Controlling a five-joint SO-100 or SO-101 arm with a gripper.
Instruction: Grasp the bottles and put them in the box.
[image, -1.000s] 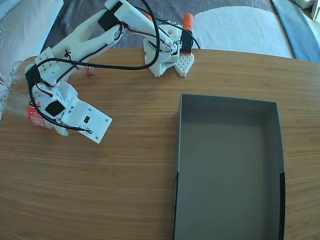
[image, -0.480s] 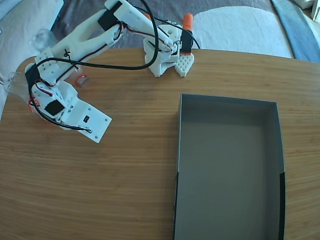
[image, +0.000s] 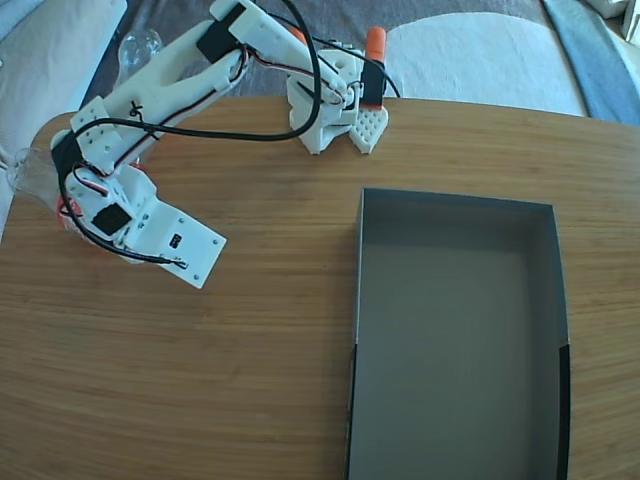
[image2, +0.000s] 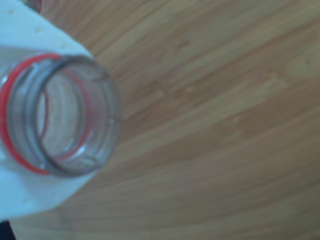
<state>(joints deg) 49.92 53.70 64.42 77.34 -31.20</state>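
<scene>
Loose bottle (image: 138, 45) now across the table edge; end effector (image2: 30, 165) clamped around a capless clear bottle neck (image2: 75, 120).

In the fixed view the box (image: 458, 340) sits on the table (image: 250, 370) at the right, reaching the near edge. The arm's base (image: 335, 100) stands at the far edge, the arm stretching left. One bottle (image: 30, 175) lies beneath the arm's end at the table's far-left corner; another bottle (image: 140, 45) lies across the far edge.

A home, by the look of it — a rounded wooden table (image: 250, 350) with bamboo-like grain, and beyond its far edge soft furnishings: a pale cushion or bedding (image: 480, 55), grey fabric (image: 150, 25) — no workshop or lab fittings.
</scene>
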